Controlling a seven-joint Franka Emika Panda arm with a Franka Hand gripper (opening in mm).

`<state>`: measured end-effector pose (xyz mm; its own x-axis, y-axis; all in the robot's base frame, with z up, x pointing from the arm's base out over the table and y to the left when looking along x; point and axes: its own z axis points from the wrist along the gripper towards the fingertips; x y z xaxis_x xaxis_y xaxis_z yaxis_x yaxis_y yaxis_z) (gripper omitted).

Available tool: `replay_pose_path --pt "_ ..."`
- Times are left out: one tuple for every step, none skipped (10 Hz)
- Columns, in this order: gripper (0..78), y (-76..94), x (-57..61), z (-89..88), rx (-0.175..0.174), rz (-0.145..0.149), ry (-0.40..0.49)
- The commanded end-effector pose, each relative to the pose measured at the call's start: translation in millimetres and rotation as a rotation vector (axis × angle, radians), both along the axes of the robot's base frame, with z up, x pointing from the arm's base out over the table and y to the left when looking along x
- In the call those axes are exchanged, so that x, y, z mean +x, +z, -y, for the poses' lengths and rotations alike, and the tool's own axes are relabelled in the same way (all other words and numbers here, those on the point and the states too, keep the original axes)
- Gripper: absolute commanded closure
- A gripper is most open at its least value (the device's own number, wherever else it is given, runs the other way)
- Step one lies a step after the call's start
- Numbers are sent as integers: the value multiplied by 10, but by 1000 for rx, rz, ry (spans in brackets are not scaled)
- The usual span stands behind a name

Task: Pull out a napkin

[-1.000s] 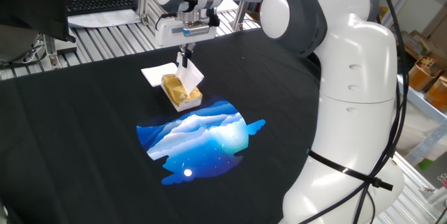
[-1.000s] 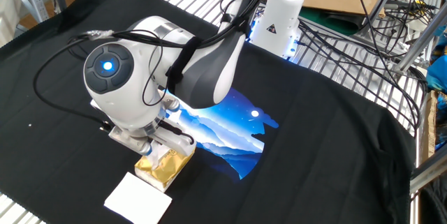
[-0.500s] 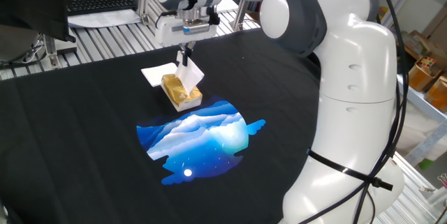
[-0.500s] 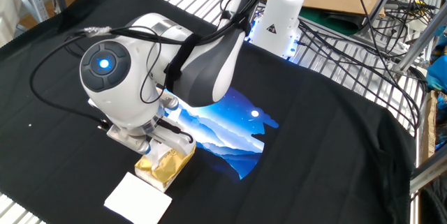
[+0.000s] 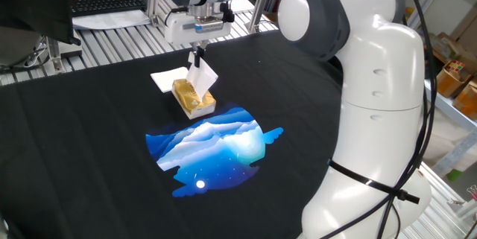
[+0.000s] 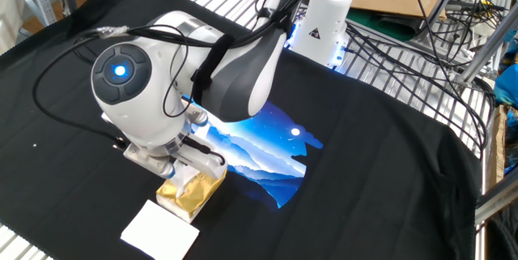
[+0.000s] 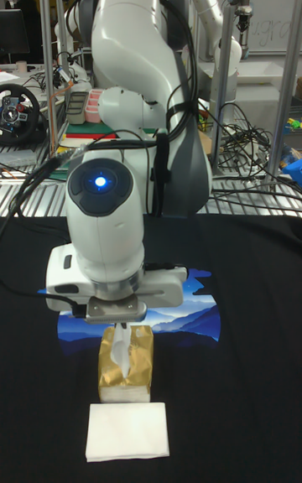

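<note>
napkin [image 5: 202, 77] pinched in gripper [image 5: 197, 62], hanging straight below, lower end in golden-brown tissue pack [image 5: 193, 97]; pull axis vertical.

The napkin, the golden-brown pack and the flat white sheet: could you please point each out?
napkin [image 5: 202, 76], one fixed view, its raised middle.
golden-brown pack [image 7: 138, 366], tall fixed view, its top right side.
flat white sheet [image 6: 159, 228], the other fixed view, its centre.

Glossy white arm [image 5: 373, 83], grey joints, black cables, seemingly blue-lit wrist.
</note>
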<state>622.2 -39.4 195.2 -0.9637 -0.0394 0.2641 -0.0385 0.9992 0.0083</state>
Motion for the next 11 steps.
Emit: replay_pose_path --pt "764 87 25 12 1 6 6" --pt "764 93 23 15 2 7 7" --pt "764 95 22 17 2 7 7" --pt "764 106 26 20 3 8 9" --pt "764 124 33 19 3 8 8" --pt "764 149 40 23 2 7 9" --pt "764 180 47 33 2 4 9" --pt "764 203 54 47 2 4 9" --pt "764 213 57 55 2 4 10" --pt "764 242 68 74 4 3 12" --pt "764 261 75 79 3 2 12"
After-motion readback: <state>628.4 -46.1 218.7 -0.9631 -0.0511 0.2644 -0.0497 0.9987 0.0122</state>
